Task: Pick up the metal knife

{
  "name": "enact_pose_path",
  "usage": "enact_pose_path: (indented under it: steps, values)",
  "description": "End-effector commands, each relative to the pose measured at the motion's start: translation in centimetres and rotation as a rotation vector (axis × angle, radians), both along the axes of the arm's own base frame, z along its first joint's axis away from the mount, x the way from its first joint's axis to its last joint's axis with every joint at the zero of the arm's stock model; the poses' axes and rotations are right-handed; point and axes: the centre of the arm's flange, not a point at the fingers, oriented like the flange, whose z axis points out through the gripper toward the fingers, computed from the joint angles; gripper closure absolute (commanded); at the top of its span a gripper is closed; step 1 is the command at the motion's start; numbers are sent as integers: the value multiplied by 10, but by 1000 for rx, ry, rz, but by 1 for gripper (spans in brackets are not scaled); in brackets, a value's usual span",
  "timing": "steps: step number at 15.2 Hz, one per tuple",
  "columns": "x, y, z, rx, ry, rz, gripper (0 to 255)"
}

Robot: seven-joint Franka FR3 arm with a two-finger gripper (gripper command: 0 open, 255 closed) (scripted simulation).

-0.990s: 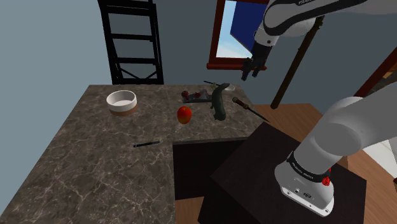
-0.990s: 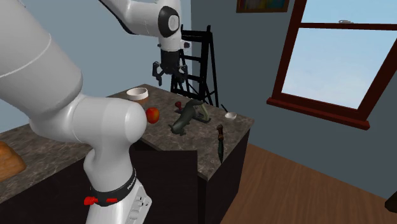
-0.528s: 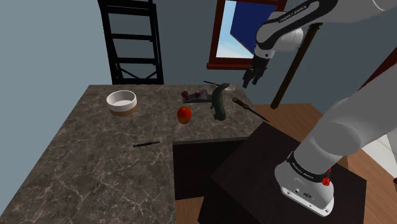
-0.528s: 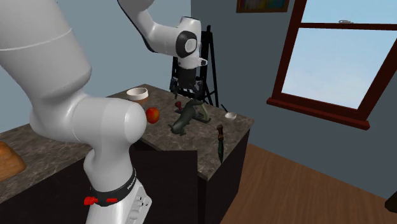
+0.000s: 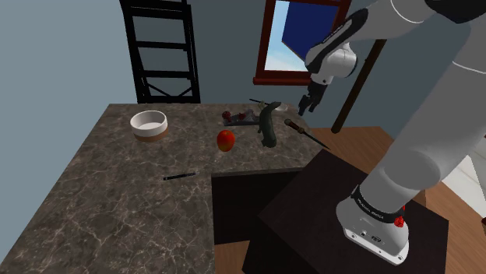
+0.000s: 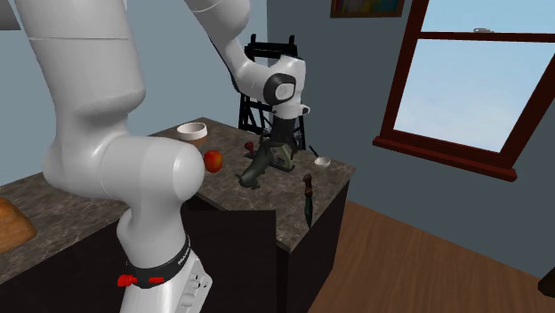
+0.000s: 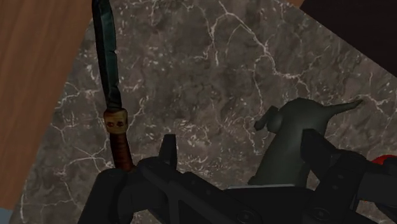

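Note:
The knife [image 5: 310, 135] lies on the marble counter [image 5: 117, 187] near its corner, its dark blade pointing over the edge toward the wood floor. In the wrist view its dark green blade [image 7: 105, 57] meets a brown wrapped handle [image 7: 121, 143] at a small skull-like guard. My gripper [image 5: 305, 107] hovers above the counter, just beyond the knife's handle end. Its fingers [image 7: 168, 151] stand apart with nothing between them, so my gripper [image 7: 242, 151] is open. The knife's handle lies just outside one finger, not in the gap. In the second exterior view my gripper [image 6: 283, 156] hangs over the counter's far part, the knife [image 6: 308, 197] nearer the edge.
A dark green figurine [image 5: 269, 127] lies close beside the gripper, also seen under one finger [image 7: 292, 137]. A red apple [image 5: 225, 140], a white bowl [image 5: 149, 123], a thin dark stick [image 5: 181, 176] and a small white cup [image 6: 323, 162] rest on the counter. A black ladder shelf [image 5: 163, 47] stands behind.
The arm has swung the gripper lower and toward the counter's corner, from high above to just over the figurine and knife. Nothing on the counter has moved.

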Motion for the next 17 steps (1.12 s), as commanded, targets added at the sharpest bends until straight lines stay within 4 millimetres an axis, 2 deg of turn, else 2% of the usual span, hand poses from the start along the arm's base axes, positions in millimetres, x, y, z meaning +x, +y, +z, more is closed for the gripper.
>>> enact_pose_path:
  steps: [1, 13, 14, 17]
  values:
    - [2, -19, -22, 4, 3, -1, 0]
    - [17, -124, -145, 34, 26, -7, 0]
    - [18, -131, -153, 36, 28, -8, 0]
    - [18, -131, -169, 36, 28, -8, 0]
